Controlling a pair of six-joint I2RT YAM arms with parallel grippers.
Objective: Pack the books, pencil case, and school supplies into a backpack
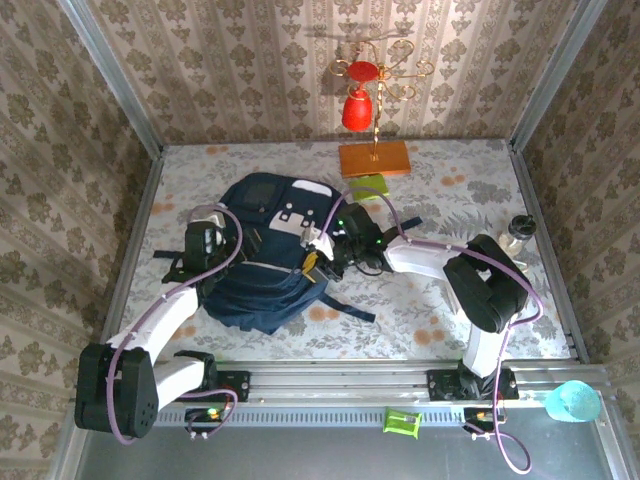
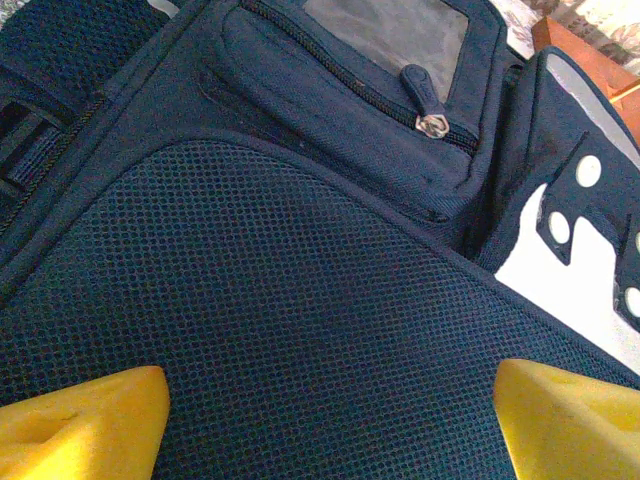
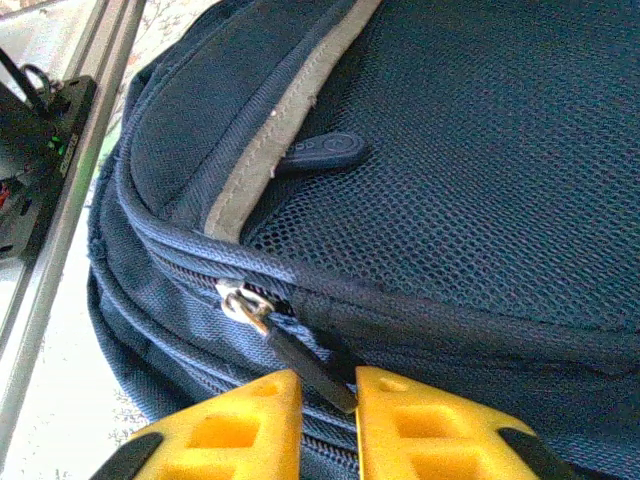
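My left pincer (image 2: 330, 400) hangs nearest the lens, its yellow fingers (image 2: 85, 420) spread wide over the mesh panel (image 2: 260, 280) and holding nothing. The backpack (image 1: 255, 270) lies flat on the left half of the tabletop (image 1: 450, 310), between my two arms, its main zip closed.

That is my first worry. With my left jaws open and not pressing down, nothing pins the bag. A pull on the zip may drag or lift the whole pack instead of running the slider (image 3: 240, 303).

To the right, my right pincer (image 3: 328, 420) stands narrow on either side of the black zip pull (image 3: 305, 365), with only the tab's tip between the fingers. I cannot tell whether I have pinched it. So shallow a hold may let the tab slide out once I draw.

The slider also sits at a bend in the seam, where it could jam.

Further right, toward the far edge, a light green piece (image 1: 368, 186) lies just beside the pack, near the orange slab (image 1: 375, 158). A shifting bag could shove both.
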